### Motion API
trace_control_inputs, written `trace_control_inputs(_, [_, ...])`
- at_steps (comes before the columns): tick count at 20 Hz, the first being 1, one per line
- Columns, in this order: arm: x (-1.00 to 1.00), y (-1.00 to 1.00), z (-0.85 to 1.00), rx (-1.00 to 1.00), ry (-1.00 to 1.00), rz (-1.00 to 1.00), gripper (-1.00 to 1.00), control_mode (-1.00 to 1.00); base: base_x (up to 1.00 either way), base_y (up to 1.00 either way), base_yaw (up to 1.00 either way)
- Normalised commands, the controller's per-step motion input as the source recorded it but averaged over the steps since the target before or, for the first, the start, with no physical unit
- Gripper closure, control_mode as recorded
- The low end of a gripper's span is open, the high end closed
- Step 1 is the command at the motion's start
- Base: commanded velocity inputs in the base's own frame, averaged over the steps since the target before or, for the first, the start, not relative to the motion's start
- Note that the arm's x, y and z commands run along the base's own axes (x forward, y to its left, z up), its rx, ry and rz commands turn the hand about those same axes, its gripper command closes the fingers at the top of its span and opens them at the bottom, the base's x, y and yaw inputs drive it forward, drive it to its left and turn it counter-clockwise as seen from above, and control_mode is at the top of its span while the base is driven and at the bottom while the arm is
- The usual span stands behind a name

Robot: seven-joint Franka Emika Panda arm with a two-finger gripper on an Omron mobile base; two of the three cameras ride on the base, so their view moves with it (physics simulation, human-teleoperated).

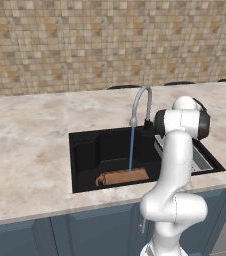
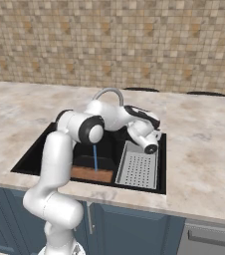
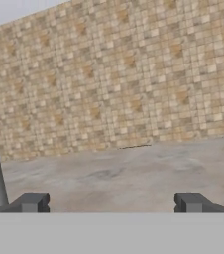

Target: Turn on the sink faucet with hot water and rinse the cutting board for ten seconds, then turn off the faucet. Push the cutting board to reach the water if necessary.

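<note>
The pincer [image 3: 111,203] stands wide open and empty, its two dark tips far apart, facing the tiled wall [image 3: 114,74] across bare counter [image 3: 134,173]. A grey upright at the left edge of the hand view looks like the faucet [image 1: 141,102] stem, so the pincer sits just beside the faucet, on its right side by the base.

Water [image 1: 131,150] runs from the faucet spout straight down onto the board [image 1: 122,176], which lies flat on the sink [image 1: 87,150] floor below the faucet, near the front wall.

Risks, as I judge them: the open pincer may sweep past the handle when it moves to shut the faucet off, or knock the spout sideways so the stream leaves the board. Stopping too early would cut the rinse short.

Hard to make out: the arm hides the faucet handle in both base views, so the hot setting cannot be checked. The arm also covers the board's left end in the right base view and part of the tray [image 2: 137,169] beside it.
</note>
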Motion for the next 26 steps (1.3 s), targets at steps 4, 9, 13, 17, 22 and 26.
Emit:
trace_control_inputs(4, [-0.27,-0.14,0.27,0.01,0.01,0.0,-1.0,-1.0,0.0,0.0,0.0])
trace_control_inputs(9, [-0.12,-0.21,0.1,0.02,0.07,0.0,-1.0,-1.0,0.0,0.0,0.0])
trace_control_inputs(13, [-0.02,-0.19,0.01,0.02,0.15,0.0,-1.0,-1.0,0.0,0.0,0.0])
trace_control_inputs(17, [-0.01,-0.12,0.0,0.01,0.22,0.0,-1.0,-1.0,0.0,0.0,0.0])
trace_control_inputs(22, [0.0,-0.04,0.0,0.0,0.22,0.02,-1.0,-1.0,0.0,0.0,0.0])
trace_control_inputs(26, [0.0,-0.02,0.0,0.0,0.09,0.09,-1.0,-1.0,0.0,0.0,0.0])
